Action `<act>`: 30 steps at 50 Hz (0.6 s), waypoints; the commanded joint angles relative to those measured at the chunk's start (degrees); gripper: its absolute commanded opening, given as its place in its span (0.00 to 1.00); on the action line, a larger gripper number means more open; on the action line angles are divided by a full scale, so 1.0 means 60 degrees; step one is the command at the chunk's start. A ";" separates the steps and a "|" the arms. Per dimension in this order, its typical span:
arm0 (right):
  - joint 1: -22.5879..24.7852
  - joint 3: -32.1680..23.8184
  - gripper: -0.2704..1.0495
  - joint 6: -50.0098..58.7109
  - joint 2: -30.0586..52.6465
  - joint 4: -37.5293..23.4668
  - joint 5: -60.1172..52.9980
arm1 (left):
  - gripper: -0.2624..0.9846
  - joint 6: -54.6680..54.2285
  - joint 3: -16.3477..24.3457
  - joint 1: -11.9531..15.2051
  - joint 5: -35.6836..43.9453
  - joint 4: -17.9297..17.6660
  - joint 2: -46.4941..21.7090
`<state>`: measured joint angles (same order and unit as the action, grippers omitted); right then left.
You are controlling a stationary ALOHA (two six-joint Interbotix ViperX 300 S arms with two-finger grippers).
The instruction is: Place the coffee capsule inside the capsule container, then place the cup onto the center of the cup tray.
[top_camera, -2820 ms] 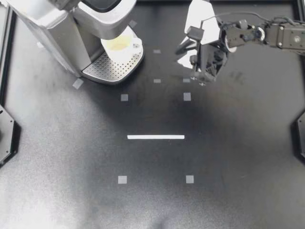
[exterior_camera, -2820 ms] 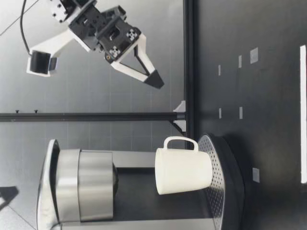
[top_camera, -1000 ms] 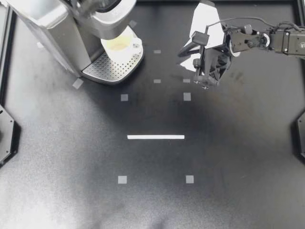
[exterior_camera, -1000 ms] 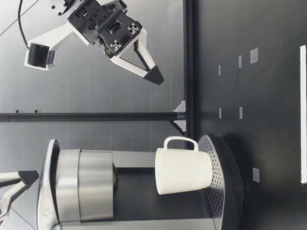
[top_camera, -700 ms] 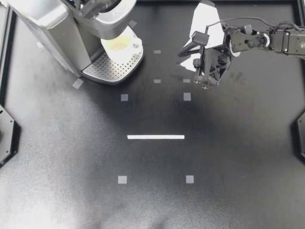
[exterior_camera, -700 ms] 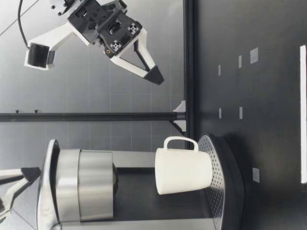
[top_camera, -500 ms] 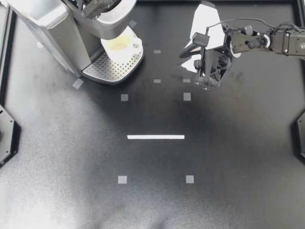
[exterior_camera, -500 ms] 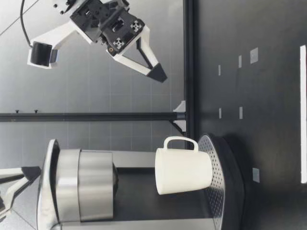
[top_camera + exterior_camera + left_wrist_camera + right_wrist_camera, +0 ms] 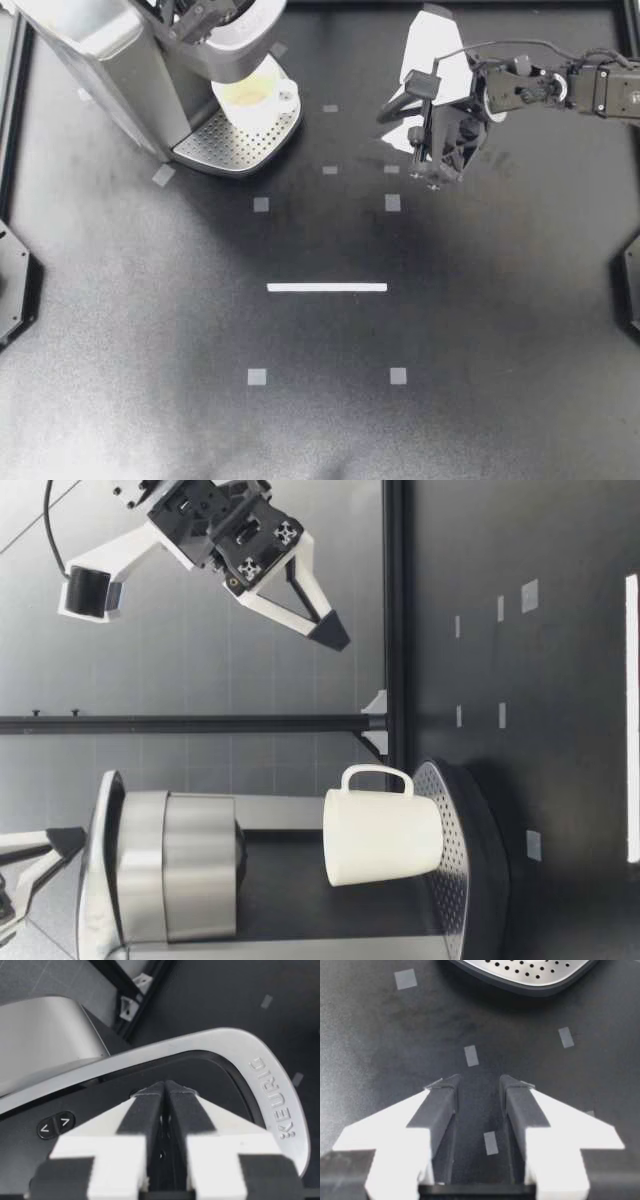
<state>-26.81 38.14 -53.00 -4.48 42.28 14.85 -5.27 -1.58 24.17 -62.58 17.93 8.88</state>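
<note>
Top view: left gripper (image 9: pixel 200 12) over head of silver-and-black coffee machine (image 9: pixel 110 75). White ceramic cup (image 9: pixel 250 95) sits on perforated steel cup tray (image 9: pixel 225 145), roughly central. Right gripper (image 9: pixel 398 100) well apart.

Low view: cup upright under brew head, right gripper raised.

Left wrist: fingers pressed together, empty, at dark machine lid (image 9: pixel 215 1090). Coffee capsule unseen, probably inside.

Right wrist: fingers parted, empty, above black table (image 9: pixel 380 1035).

Judgement: capsule step closing out. Next: lift left gripper clear.

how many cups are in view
1. The cup, white, stands upright on the cup tray of the coffee machine, under its brew head. No other cup shows, though the machine's body could hide one behind it.
</note>
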 commanded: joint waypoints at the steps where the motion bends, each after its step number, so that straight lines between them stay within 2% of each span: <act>1: 0.0044 -0.0103 0.50 0.0015 -0.0410 0.0044 -0.0103 | 0.31 0.0088 0.0103 0.0059 0.0293 -0.0029 0.0088; 9: 0.0044 -0.0044 0.50 0.0073 -0.0586 0.0059 -0.0103 | 0.31 0.0190 -0.0117 0.0044 0.1582 -0.0029 0.0571; 16: 0.0029 0.0029 0.50 0.0073 -0.0688 0.0205 -0.0117 | 0.31 0.0176 -0.0718 -0.0073 0.2725 -0.0117 0.1157; 21: 0.0044 0.0044 0.50 0.0073 -0.0806 0.0322 -0.0103 | 0.31 0.0132 -0.1216 -0.0439 0.3442 -0.0132 0.1597; 30: 0.0308 0.0059 0.50 0.0073 -0.1025 0.0571 -0.0117 | 0.31 -0.0132 -0.2314 -0.1377 0.5054 -0.0146 0.2314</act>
<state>-26.19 39.02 -52.47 -8.70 45.00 14.59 -5.54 -14.06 17.75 -36.12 17.14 20.30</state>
